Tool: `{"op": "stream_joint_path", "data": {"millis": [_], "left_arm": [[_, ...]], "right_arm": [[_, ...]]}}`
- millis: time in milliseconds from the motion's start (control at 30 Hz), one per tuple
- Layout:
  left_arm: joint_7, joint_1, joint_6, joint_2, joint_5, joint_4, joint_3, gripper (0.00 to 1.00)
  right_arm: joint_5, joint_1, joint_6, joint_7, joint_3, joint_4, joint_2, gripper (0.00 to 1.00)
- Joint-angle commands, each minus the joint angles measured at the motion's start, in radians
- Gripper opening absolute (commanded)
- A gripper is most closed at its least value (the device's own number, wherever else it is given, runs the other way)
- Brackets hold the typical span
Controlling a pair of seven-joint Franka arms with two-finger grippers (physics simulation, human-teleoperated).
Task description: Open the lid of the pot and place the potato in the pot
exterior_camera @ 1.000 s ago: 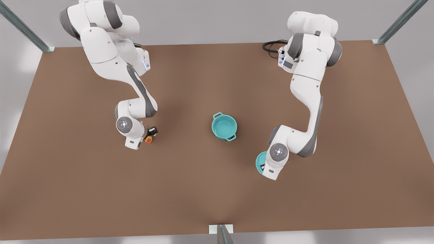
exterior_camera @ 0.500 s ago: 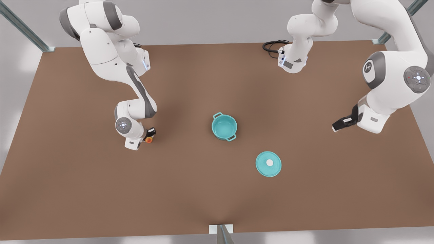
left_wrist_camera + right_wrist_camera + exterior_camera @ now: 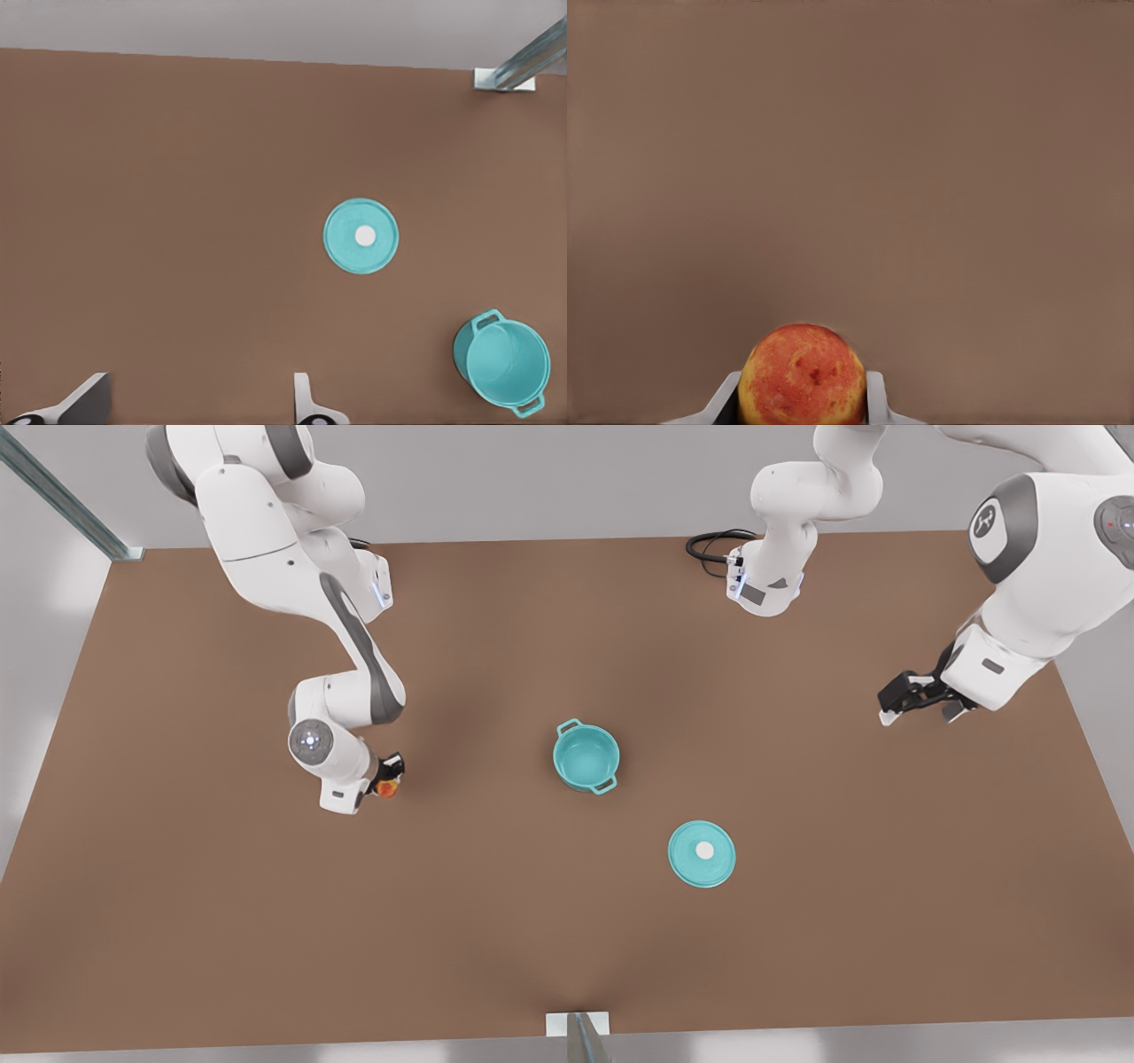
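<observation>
The teal pot (image 3: 586,756) (image 3: 502,362) stands uncovered mid-table, teal inside and holding nothing. Its pot lid (image 3: 702,854) (image 3: 361,236), a flat teal disc with a white knob, lies on the table nearer the front edge, apart from the pot. On the front view's left, my right gripper (image 3: 387,775) (image 3: 803,391) is shut on the yellow-red potato (image 3: 386,786) (image 3: 803,376), just above the table. My left gripper (image 3: 917,707) (image 3: 199,400) hangs open near the table's edge on the front view's right, raised, far from the lid, with nothing between its fingers.
The brown table (image 3: 496,921) lies bare between the potato and the pot. A black cable (image 3: 709,545) curls by the arm base at the back. Metal frame posts stand at the back corners (image 3: 124,552) and the front edge (image 3: 578,1036).
The left gripper let go of the pot lid, left it on the table, and swung up and away toward the front view's right. The right gripper with the potato has risen slightly.
</observation>
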Motion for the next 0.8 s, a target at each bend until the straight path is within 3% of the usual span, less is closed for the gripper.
{"op": "stream_joint_path", "data": {"millis": [0, 433, 767], "left_arm": [[0.17, 0.041, -0.011, -0.002, 0.001, 0.001, 0.001, 1.0], [0.169, 0.041, -0.022, -0.016, 0.001, -0.016, -0.001, 1.0], [0.167, 0.041, -0.022, -0.022, 0.001, -0.016, -0.001, 1.0]], "right_arm": [[-0.01, 0.002, -0.085, 0.006, 0.007, 0.011, -0.017, 0.46], [0.03, 0.005, -0.165, 0.028, 0.207, 0.137, -0.04, 0.44], [0.084, 0.123, -0.208, 0.078, 0.224, 0.278, 0.008, 0.44]]}}
